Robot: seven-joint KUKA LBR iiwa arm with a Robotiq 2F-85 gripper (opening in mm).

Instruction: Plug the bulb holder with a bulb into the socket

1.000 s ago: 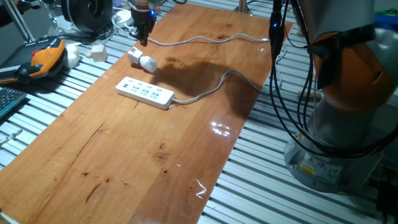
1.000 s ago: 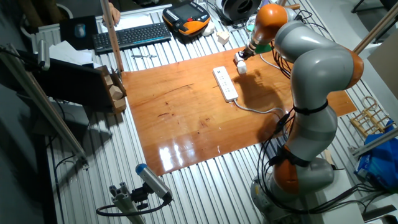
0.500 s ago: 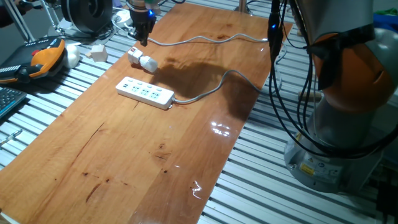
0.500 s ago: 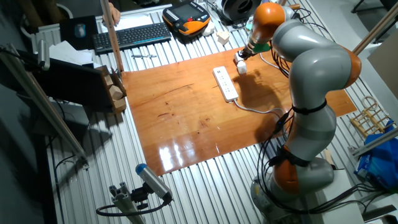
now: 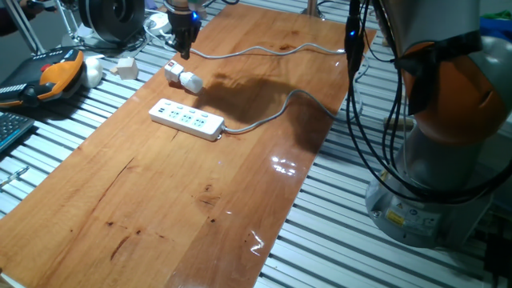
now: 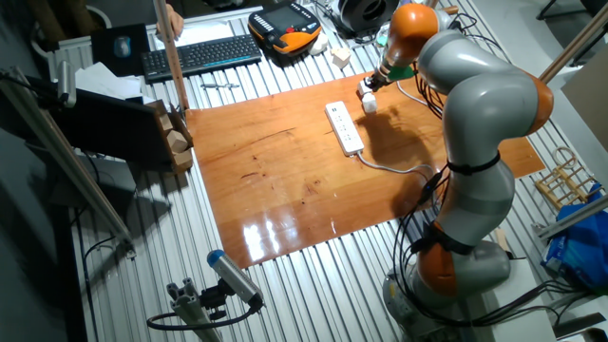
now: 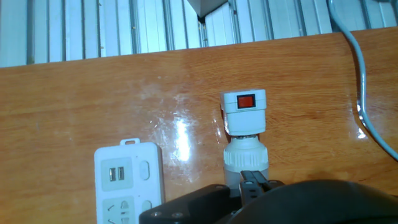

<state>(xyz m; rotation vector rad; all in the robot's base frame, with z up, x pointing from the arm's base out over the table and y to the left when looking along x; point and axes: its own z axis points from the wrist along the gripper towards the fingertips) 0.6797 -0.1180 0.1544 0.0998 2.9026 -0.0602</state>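
step: reach for holder (image 5: 182,77) at far edge | gripper (image 5: 183,53) above it, holding nothing, opening unclear | next: descend, grasp, carry to socket (image 5: 186,118)

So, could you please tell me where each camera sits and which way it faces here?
One fixed view: raised above the table's end, facing the socket, bulb holder, gripper and arm base.
The other fixed view: high, facing the whole arm; shares socket.
Hand view: on the hand, facing down on the bulb holder; dark gripper body shows.

A robotics lab: slatted aluminium bench (image 6: 285,285), keyboard (image 6: 199,55) and orange teach pendant (image 6: 285,27) at the frame's top.
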